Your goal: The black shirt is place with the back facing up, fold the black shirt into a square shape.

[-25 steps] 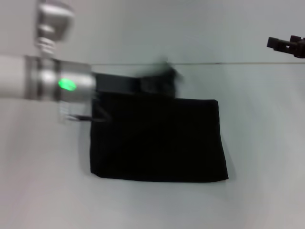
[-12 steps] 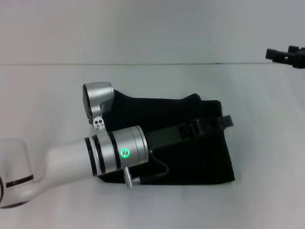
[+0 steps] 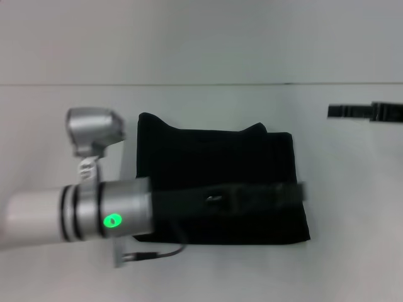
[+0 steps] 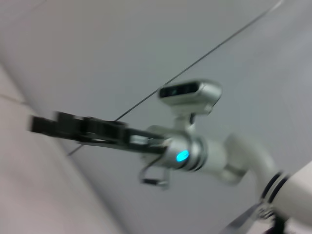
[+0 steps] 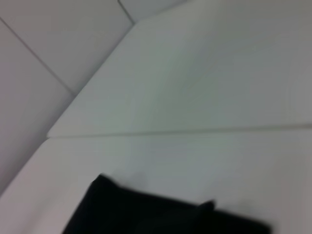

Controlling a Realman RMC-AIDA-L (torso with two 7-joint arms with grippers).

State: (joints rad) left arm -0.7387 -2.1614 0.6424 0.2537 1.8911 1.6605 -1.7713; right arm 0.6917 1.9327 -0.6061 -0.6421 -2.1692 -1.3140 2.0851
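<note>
While the left gripper (image 3: 296, 192) reaches flat across the black shirt (image 3: 220, 167), its tip lies over the cloth's right edge, high above the fabric. It is holding no fabric, but whether it is open or closed I cannot tell, since dark fingers merge with dark cloth. Beneath it the shirt lies on the white bench (image 3: 201, 107) as a near-rectangular bundle, with 2 small peaks along its far edge. Off to the right, the right gripper (image 3: 352, 112) hovers well apart from the cloth; its opening I cannot tell either.
</note>
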